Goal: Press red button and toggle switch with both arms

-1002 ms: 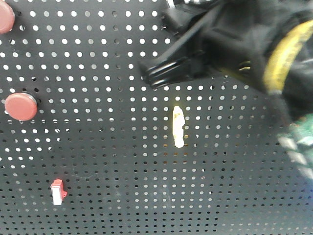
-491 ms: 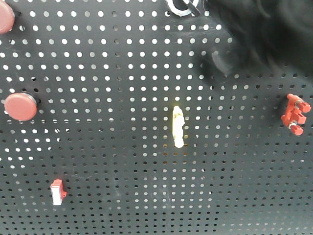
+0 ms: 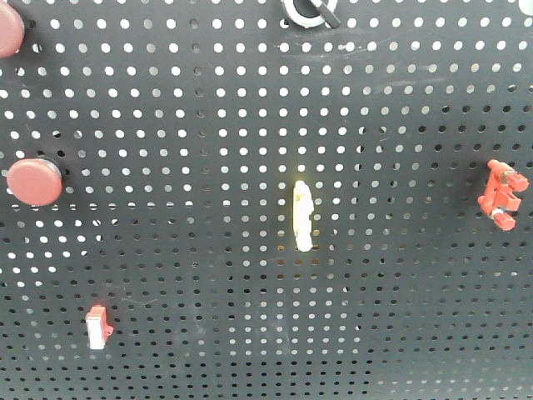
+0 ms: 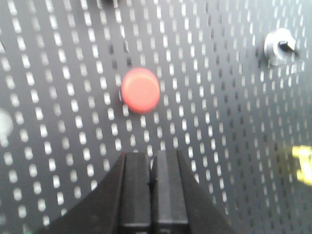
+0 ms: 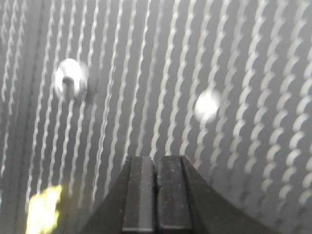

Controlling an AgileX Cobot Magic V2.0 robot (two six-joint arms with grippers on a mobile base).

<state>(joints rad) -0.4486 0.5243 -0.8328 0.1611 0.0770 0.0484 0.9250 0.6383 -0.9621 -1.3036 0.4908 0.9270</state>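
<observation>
Two round red buttons [image 3: 35, 181] [image 3: 8, 29] sit at the left of the black pegboard [image 3: 208, 125] in the front view. The toggle switch [image 3: 310, 12], a black lever in a white ring, is cut by the top edge. Neither gripper shows there. In the left wrist view my left gripper [image 4: 153, 157] is shut and empty, just below a red button [image 4: 141, 90], apart from it; the toggle switch [image 4: 279, 46] is at upper right. The right wrist view is blurred: my right gripper [image 5: 156, 161] is shut and empty, with the toggle switch [image 5: 70, 80] up to its left.
A yellow piece [image 3: 303, 216] is fixed mid-board, a red clip [image 3: 501, 196] at the right, and a small red-and-white switch [image 3: 98, 326] at lower left. A round white blob [image 5: 207, 105] shows on the board in the right wrist view.
The right arm, which covered the upper right of the board a second ago, has left the front view. The toggle switch and the red clip now show.
</observation>
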